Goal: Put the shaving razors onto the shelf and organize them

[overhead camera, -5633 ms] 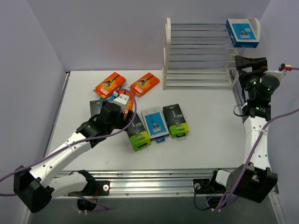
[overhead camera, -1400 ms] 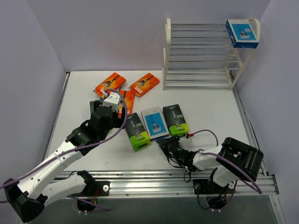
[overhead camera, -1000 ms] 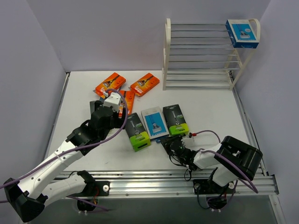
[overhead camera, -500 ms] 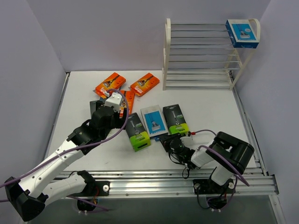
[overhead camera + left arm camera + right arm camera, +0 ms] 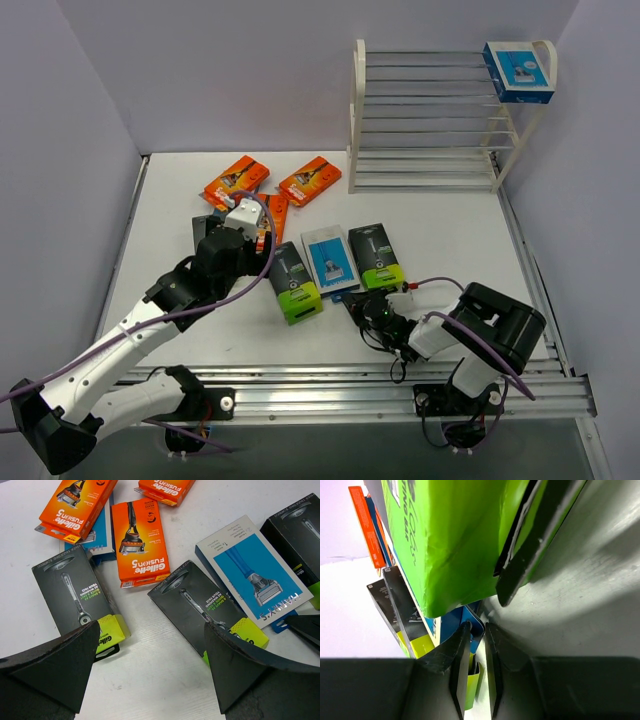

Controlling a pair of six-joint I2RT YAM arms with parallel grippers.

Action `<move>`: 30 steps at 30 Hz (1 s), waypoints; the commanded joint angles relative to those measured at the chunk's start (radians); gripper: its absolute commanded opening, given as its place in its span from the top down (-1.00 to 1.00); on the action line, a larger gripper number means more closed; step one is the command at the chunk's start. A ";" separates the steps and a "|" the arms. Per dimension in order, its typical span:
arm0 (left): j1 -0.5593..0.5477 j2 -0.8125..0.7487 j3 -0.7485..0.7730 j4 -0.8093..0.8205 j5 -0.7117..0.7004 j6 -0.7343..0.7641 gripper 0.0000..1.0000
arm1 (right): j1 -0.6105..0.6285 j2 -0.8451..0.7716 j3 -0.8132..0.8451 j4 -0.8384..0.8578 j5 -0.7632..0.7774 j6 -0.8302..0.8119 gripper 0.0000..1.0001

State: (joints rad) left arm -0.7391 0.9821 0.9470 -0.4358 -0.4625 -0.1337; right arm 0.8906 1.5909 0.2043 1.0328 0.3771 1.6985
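Observation:
The shelf (image 5: 425, 150) stands at the back right with one blue razor pack (image 5: 519, 70) on its top tier. The other shaving razors lie on the table: orange packs (image 5: 237, 180) (image 5: 309, 180), black-and-lime packs (image 5: 293, 282) (image 5: 375, 258) and a blue-and-white pack (image 5: 331, 262). My right gripper (image 5: 358, 305) lies low on the table, its jaws shut on the blue hang tab (image 5: 472, 625) of the blue-and-white pack, under a lime pack end (image 5: 450, 545). My left gripper (image 5: 150, 680) hovers wide open over bare table between two black packs (image 5: 77, 597) (image 5: 200, 605), holding nothing.
A third orange pack (image 5: 137, 542) lies partly over another blue pack (image 5: 100, 535) near the left arm. Purple walls close in the left, back and right sides. A metal rail (image 5: 330, 385) runs along the near edge.
The right gripper's jaws have narrowed onto the blue pack's hang tab, and its wrist has come a long way down from the back right to the packs. The left arm has stayed about where it was, still open.

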 commanded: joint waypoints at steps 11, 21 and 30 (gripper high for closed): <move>-0.003 0.000 0.027 0.008 0.013 0.005 -0.88 | -0.013 -0.098 0.044 -0.183 0.049 -0.060 0.88; -0.005 0.001 0.029 0.006 0.015 0.005 -0.88 | -0.022 -0.232 0.080 -0.298 0.069 -0.123 0.91; -0.005 0.009 0.029 0.005 0.016 0.005 -0.88 | -0.027 -0.305 0.124 -0.376 0.071 -0.191 1.00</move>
State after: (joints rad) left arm -0.7391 0.9874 0.9470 -0.4362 -0.4557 -0.1337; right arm 0.8700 1.3266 0.2832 0.6968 0.3939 1.5551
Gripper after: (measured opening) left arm 0.941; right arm 0.010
